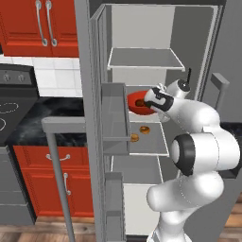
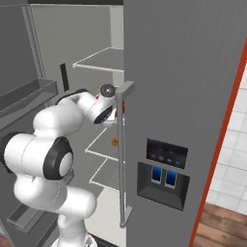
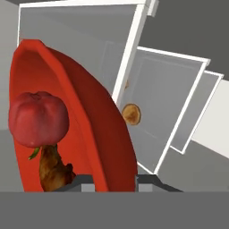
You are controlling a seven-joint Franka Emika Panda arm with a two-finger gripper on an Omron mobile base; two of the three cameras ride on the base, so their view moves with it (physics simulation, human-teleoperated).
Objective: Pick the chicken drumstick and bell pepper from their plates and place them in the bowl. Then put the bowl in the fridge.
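Note:
The red-orange bowl is inside the open fridge, at the level of its middle shelf. My gripper reaches in from the right and is shut on the bowl's rim. In the hand view the bowl stands on its side because the camera is rolled, and its rim runs down between my gripper's two tips. The red bell pepper lies in the hollow with the brown chicken drumstick beside it. The plates are out of view.
Small round tan food items lie on the shelf below the bowl. The fridge's left door with its bins stands open beside the arm, and the right door is close on the other side. A stove and red cabinets are at the left.

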